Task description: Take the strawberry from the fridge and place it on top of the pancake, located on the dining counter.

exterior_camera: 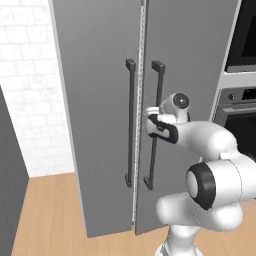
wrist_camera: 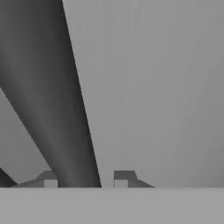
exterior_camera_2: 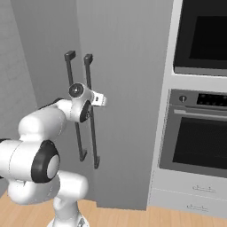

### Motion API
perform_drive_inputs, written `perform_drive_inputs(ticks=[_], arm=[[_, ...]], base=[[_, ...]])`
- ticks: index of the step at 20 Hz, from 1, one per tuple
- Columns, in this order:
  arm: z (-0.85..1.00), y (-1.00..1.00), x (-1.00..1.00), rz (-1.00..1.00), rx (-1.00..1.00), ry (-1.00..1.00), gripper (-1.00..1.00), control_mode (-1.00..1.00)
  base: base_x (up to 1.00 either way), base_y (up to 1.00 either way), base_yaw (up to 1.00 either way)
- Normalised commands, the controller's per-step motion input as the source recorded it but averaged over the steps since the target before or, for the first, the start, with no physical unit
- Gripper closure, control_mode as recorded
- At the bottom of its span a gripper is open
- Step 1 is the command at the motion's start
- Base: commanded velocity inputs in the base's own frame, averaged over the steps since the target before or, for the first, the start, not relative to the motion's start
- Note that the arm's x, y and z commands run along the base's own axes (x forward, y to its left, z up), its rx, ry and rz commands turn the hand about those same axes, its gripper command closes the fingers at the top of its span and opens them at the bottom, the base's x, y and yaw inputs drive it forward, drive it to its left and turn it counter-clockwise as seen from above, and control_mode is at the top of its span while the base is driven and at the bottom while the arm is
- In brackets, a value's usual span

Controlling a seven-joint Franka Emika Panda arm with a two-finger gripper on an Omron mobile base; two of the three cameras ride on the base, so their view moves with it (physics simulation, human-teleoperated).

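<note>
Claw (wrist_camera: 85,180) straddling the fridge's right door handle (wrist_camera: 52,100)

In the hand view the two finger tips (wrist_camera: 124,178) are sitting either side of the dark bar, one tip standing slightly off it; whether they are clenching it I cannot tell. The fridge (exterior_camera: 100,100) is standing with its left grey door closed and the right one slightly ajar, its left handle (exterior_camera: 130,122) just beside the right one, black ovens (exterior_camera_2: 199,142) standing beside the fridge

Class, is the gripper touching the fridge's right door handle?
Cannot tell. The hand view shows the handle between the gripper fingertips, with contact unclear.
</note>
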Motion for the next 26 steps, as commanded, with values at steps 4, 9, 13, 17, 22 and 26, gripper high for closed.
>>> perform_drive_inputs(ticks=[4, 9, 13, 17, 22, 26], arm=[[0.00, -1.00, -1.00, -0.01, 0.20, -0.13, 1.00, -1.00], [0.04, -1.00, -0.72, 0.00, 0.25, -0.05, 1.00, -1.00], [0.09, -1.00, -0.49, 0.00, 0.29, -0.02, 1.00, -1.00], [0.15, -1.00, -0.39, 0.00, 0.29, 0.00, 1.00, -1.00], [0.11, -1.00, -0.51, 0.00, 0.22, 0.02, 1.00, -1.00], [-0.03, -1.00, -0.44, -0.06, 0.12, 0.09, 1.00, -1.00]], base=[[0.00, 0.00, 0.00], [0.00, 0.00, 0.00], [0.00, 0.00, 0.00], [0.00, 0.00, 0.00], [0.00, 0.00, 0.00], [0.00, 0.00, 0.00]])
